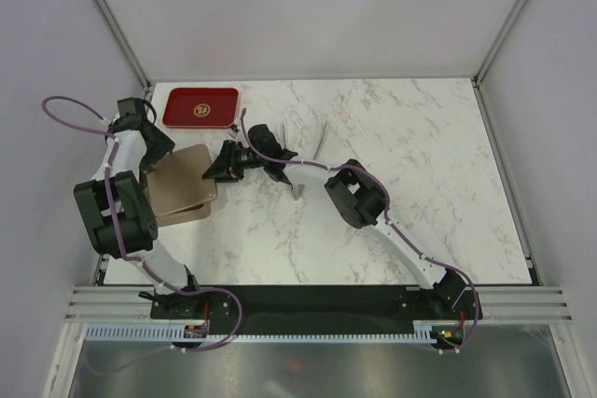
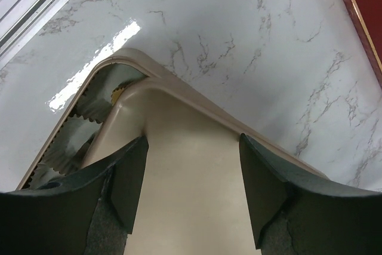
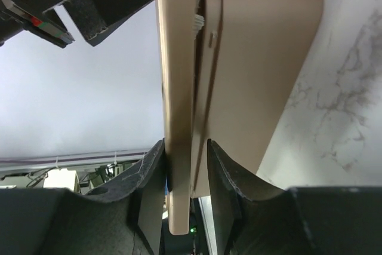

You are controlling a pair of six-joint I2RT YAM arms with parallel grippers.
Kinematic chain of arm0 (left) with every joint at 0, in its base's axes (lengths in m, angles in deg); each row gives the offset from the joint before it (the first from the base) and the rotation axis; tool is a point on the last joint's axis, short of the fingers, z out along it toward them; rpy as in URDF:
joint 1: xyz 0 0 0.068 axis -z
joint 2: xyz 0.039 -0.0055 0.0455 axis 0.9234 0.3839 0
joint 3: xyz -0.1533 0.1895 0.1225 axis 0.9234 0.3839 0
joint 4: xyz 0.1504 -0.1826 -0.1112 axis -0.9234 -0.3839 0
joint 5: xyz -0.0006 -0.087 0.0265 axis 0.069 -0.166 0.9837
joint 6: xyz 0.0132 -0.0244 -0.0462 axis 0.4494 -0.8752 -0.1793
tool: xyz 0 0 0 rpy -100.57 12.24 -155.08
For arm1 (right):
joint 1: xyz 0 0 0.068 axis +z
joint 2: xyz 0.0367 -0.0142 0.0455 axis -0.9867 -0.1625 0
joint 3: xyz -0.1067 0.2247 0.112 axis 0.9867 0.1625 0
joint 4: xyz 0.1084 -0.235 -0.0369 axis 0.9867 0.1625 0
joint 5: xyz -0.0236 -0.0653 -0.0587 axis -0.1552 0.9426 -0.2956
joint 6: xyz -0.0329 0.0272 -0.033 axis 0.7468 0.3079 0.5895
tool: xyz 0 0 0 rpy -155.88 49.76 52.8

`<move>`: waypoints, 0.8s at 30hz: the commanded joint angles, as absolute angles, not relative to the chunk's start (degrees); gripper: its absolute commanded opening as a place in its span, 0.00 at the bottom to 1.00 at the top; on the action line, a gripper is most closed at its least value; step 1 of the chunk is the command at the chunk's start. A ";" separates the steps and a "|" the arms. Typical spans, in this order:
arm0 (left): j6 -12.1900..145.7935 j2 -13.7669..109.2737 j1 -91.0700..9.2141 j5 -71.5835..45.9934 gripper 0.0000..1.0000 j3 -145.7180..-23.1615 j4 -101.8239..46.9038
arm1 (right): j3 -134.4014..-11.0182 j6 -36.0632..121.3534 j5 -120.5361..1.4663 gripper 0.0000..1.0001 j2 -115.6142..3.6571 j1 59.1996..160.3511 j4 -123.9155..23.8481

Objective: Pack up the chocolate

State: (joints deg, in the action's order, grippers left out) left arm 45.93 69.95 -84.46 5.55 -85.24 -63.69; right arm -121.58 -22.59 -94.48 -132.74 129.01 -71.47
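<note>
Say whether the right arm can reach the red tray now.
Probably yes, once clear: the right gripper straddles the edge of the box lid, and the table between it and the red tray looks mostly bare.

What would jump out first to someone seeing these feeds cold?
Everything converges on the tan box at the left of the marble table: the right claw straddles its edge, still part open, while the left claw hangs open over its lid. The lid sits askew, baring frilled paper cups at one corner. The red tray lies beyond, at the far left.
</note>
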 commanded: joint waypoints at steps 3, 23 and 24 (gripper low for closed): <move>47.18 70.61 -84.74 4.96 0.70 -84.96 -63.05 | -118.37 -17.52 -91.62 0.41 -126.25 128.46 -68.12; 47.53 72.02 -84.74 5.57 0.69 -85.57 -63.05 | -111.95 -13.30 -85.82 0.37 -119.13 128.02 -67.77; 47.79 72.02 -84.74 5.66 0.69 -85.66 -63.05 | -111.95 -13.21 -85.82 0.35 -118.95 128.11 -67.77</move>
State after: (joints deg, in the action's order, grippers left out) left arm 46.26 70.23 -84.46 5.53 -85.26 -63.50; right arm -112.25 -15.31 -87.66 -123.65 128.05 -67.23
